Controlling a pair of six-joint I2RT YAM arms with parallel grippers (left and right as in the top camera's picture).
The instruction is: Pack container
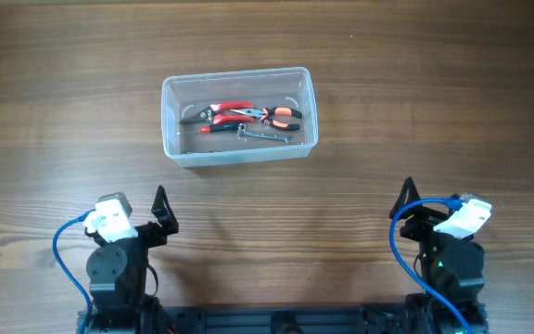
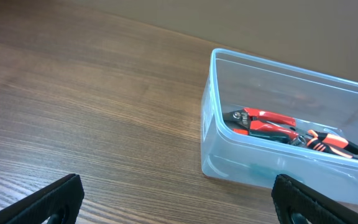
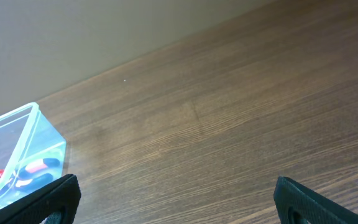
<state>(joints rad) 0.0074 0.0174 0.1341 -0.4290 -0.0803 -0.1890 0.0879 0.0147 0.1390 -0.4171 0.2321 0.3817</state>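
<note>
The clear plastic container [image 1: 171, 121] stands on the wooden table at centre back. Inside lie red-handled pliers [image 1: 221, 113], orange-and-black pliers [image 1: 281, 116] and a small metal wrench [image 1: 262, 135]. The container also shows in the left wrist view [image 2: 210, 124] and at the left edge of the right wrist view [image 3: 30, 134]. My left gripper [image 2: 179, 202] is open and empty near the front left, well short of the container. My right gripper [image 3: 179, 199] is open and empty at the front right, over bare wood.
The wooden table [image 1: 434, 102] extends all round the container. Blue cables run by both arm bases at the front edge [image 1: 63, 246].
</note>
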